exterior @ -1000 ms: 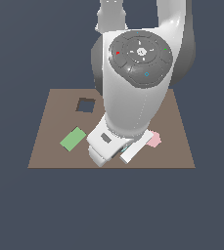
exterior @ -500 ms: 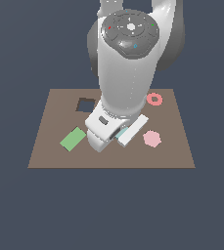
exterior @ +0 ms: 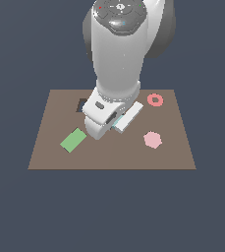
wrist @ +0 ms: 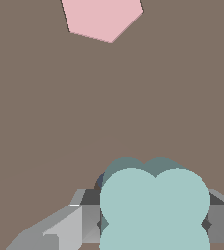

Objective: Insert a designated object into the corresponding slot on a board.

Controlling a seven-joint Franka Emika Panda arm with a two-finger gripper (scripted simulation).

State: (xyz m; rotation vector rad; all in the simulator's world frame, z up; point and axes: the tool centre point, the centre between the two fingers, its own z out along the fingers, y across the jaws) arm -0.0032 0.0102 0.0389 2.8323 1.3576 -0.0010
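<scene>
Two grey fingers (wrist: 69, 222) grip the pale teal clover-shaped piece (wrist: 155, 207) from either side, clasping it just above the brown board (wrist: 108, 107). A thin dark edge showing beneath the piece may be the slot, mostly hidden. Beyond the fingertips lies a pink polygon piece (wrist: 102, 18). If the lobes are slightly rotated off the cutout, the piece could catch on the rim and tilt.

Even, flat light; perhaps slightly soft.
</scene>
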